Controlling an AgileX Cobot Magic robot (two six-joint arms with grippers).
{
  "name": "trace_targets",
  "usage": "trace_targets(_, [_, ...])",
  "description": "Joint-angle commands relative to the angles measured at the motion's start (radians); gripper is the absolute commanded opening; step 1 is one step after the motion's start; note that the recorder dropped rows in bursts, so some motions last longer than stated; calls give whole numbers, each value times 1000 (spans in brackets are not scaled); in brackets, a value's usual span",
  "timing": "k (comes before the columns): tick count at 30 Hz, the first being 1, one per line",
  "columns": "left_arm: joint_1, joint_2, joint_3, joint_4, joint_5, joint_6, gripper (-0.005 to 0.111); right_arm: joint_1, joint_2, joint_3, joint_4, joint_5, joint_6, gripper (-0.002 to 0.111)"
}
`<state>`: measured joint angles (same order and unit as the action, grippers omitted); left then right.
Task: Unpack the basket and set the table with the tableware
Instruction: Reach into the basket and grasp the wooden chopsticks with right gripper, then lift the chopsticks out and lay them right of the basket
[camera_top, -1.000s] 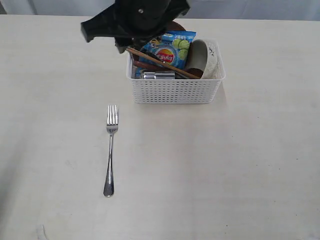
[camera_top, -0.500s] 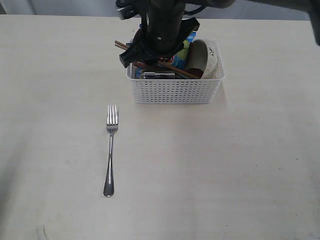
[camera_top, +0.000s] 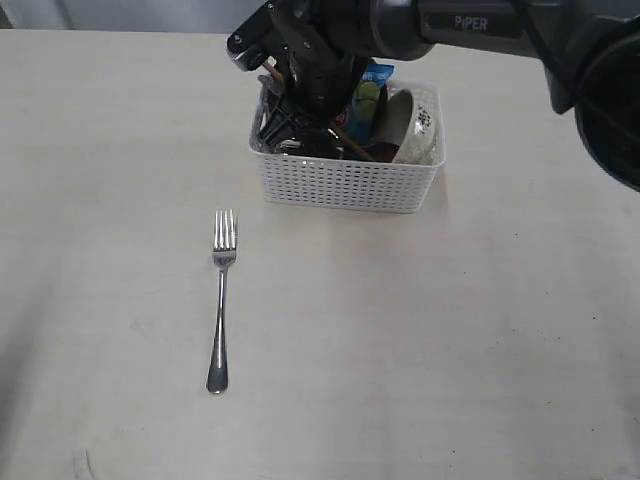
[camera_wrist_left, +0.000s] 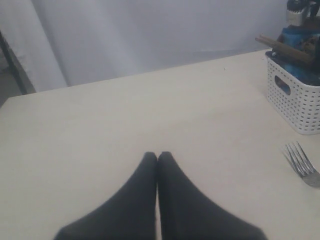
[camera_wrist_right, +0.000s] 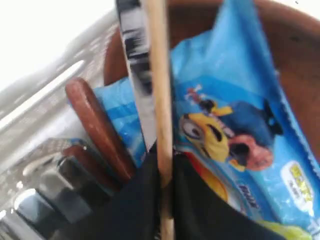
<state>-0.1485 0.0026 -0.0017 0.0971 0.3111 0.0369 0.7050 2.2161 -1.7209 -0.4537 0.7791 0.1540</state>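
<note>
I am looking at the right gripper (camera_wrist_right: 164, 162) sitting down inside the basket (camera_top: 345, 185). Its two dark fingers (camera_wrist_right: 135, 200) are pinching a pale brown chopstick (camera_wrist_right: 159, 90), which is running straight out past the fingertips. Right alongside that stick a blurred steel blade, which I am reading as the knife (camera_wrist_right: 137, 65), is lying. The dark red spoon (camera_wrist_right: 97, 127) is leaning close to one finger, with the steel cup (camera_wrist_right: 55, 190) just beyond it. The blue chip bag (camera_wrist_right: 235, 115) is crowding the other finger, and the reddish-brown plate (camera_wrist_right: 300, 55) is standing behind the bag. The left gripper (camera_wrist_left: 157, 159) is hanging over the bare table (camera_wrist_left: 125, 115) with its fingers pressed together and nothing between them. The fork (camera_wrist_left: 301, 169) is lying well apart from it, nearer the basket.
</note>
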Motion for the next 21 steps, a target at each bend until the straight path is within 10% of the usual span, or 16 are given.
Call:
trace_targets(1, [5, -3, 2, 4, -12, -3, 0, -5, 0, 1, 38, 52, 2, 0])
trace_targets(21, [5, -3, 2, 4, -12, -3, 0, -5, -442, 1, 407, 315, -40, 0])
